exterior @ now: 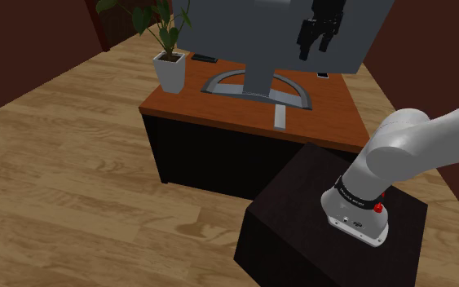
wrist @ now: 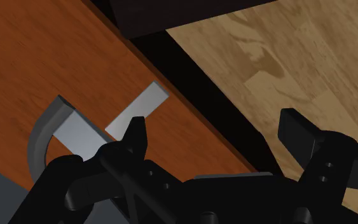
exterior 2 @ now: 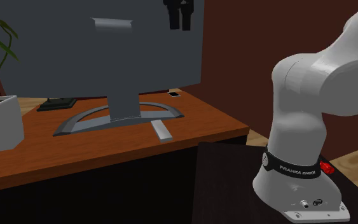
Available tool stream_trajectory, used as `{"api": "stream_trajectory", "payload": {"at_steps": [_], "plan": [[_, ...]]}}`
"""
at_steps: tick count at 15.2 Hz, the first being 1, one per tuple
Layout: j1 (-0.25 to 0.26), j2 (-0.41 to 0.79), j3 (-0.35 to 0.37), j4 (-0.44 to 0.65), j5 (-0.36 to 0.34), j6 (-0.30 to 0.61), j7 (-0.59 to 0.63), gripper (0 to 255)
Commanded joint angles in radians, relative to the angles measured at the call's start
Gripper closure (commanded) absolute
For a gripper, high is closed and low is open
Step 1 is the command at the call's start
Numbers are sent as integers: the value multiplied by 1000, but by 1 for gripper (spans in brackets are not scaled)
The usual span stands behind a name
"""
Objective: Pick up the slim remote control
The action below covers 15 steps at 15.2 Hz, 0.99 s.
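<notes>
In the shoulder view my end effector (exterior: 317, 33) hangs high in front of the monitor (exterior: 244, 33). The slim grey remote control (exterior: 280, 117) lies flat on the desk (exterior: 188, 104), well below it. In the second exterior view its long axis runs from the monitor's base toward the desk's front edge. In the wrist view my fingers stand apart, gripping nothing, and the remote lies off one fingertip, outside the gap.

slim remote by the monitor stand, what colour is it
The slim remote is plain light grey; the wrist view shows it best.
</notes>
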Motion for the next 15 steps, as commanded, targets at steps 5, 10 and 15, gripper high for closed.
{"api": "stream_trajectory", "payload": {"at_steps": [5, 10, 15], "plan": [[-32, 55, -34, -76, -9, 133, 38, 0], [-71, 152, -79, -146, -17, 303, 83, 0], [-106, 280, -127, -186, -17, 475, 121, 0]]}}
